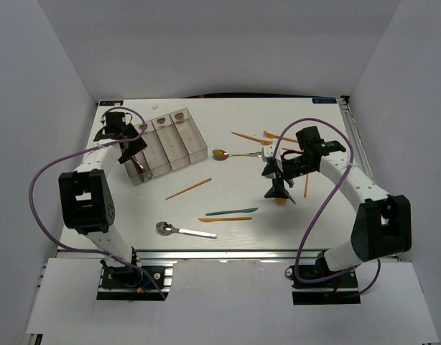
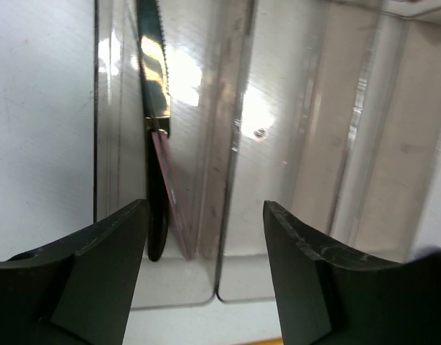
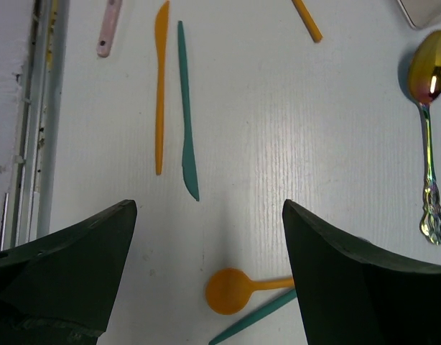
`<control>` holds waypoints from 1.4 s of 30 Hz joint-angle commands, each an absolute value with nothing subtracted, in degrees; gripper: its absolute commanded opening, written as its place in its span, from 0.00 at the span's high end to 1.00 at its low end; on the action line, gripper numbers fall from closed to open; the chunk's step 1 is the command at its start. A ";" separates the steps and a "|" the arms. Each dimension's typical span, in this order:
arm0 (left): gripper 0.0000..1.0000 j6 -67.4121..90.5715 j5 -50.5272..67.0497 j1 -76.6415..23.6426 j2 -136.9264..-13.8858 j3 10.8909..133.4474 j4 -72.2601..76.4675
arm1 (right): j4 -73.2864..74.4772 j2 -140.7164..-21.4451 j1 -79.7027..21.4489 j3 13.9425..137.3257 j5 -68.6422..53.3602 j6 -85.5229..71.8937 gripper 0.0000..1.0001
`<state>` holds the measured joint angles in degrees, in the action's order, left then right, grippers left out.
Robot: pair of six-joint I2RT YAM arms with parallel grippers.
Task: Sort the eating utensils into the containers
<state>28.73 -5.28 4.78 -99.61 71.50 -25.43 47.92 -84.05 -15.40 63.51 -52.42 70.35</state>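
Observation:
The containers [image 1: 179,147] are four joined clear bins at the back left; they also show in the left wrist view [image 2: 292,144]. My left gripper [image 1: 133,152] hangs open and empty over the leftmost bin [image 2: 205,210]. A serrated metal knife [image 2: 154,72] with a dark handle and a separate utensil with a pink handle lie in that bin. My right gripper [image 1: 278,190] is open and empty just above an orange spoon [image 3: 229,290]. A teal utensil [image 3: 256,321] lies beside the spoon.
On the table lie an iridescent spoon [image 1: 222,154], an orange stick [image 1: 188,188], a teal knife [image 1: 231,212], an orange knife [image 1: 225,218], a silver spoon [image 1: 183,231] and orange forks [image 1: 267,136]. The right wrist view shows the teal knife [image 3: 186,108] and orange knife [image 3: 160,86].

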 commanded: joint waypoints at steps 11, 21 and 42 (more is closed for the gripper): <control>0.05 24.17 18.80 5.10 -70.35 58.02 -21.63 | 22.68 -89.12 -15.12 67.85 -22.43 29.28 0.11; 0.03 37.61 26.72 5.01 -51.43 37.81 -12.75 | 17.14 -91.31 -11.61 68.46 -10.97 19.51 0.12; 0.03 40.34 27.86 5.01 -46.49 33.22 -11.60 | 42.71 -113.20 -0.70 96.32 -40.96 44.47 0.14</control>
<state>40.10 26.92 4.82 -47.35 33.32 -12.36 37.67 -112.03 -0.43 93.19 -35.86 39.92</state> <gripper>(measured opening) 0.971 0.867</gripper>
